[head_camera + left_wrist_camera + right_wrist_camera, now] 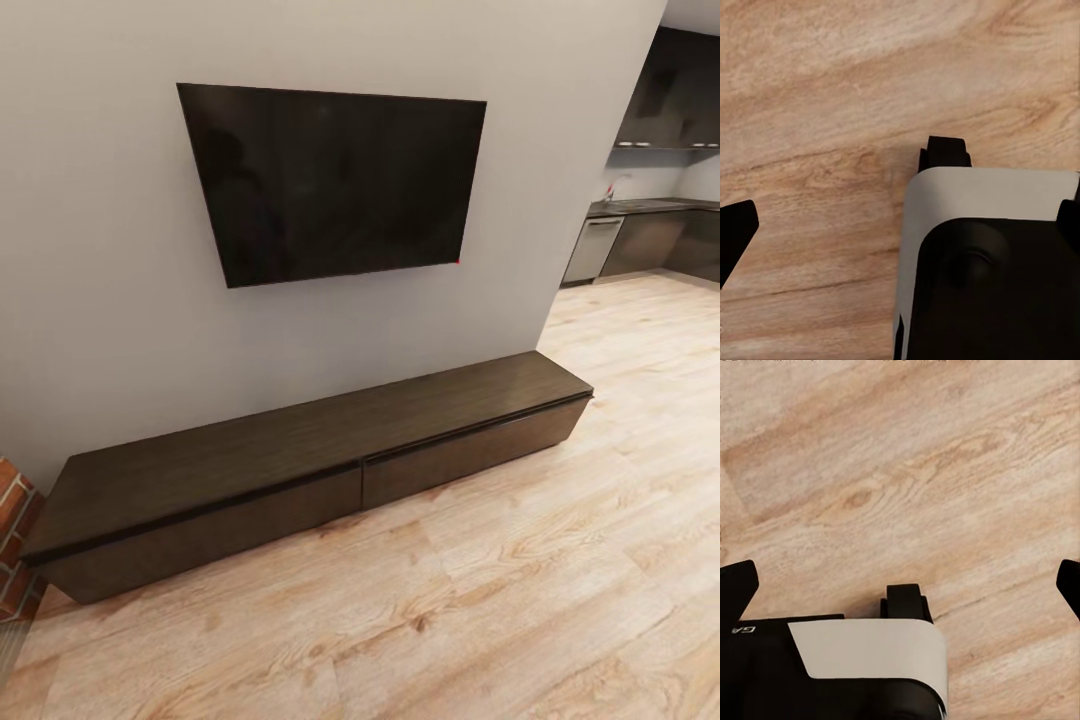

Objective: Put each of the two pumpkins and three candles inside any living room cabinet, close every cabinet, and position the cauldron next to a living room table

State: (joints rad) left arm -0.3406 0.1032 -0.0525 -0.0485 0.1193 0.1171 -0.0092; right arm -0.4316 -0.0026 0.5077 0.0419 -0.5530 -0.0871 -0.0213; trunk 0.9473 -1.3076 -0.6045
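The pale grey wall (pixel 100 250) carries a large black flat television (pixel 330 180). Below it, against the wall on the light wood plank floor (pixel 500 600), sits the long low dark-brown wood cabinet (pixel 300 440) (both flat fronts shut). Each wrist view looks down at floor: the left hand (pixel 907 217) and right hand (pixel 907 577) are both spread, pinching nothing.
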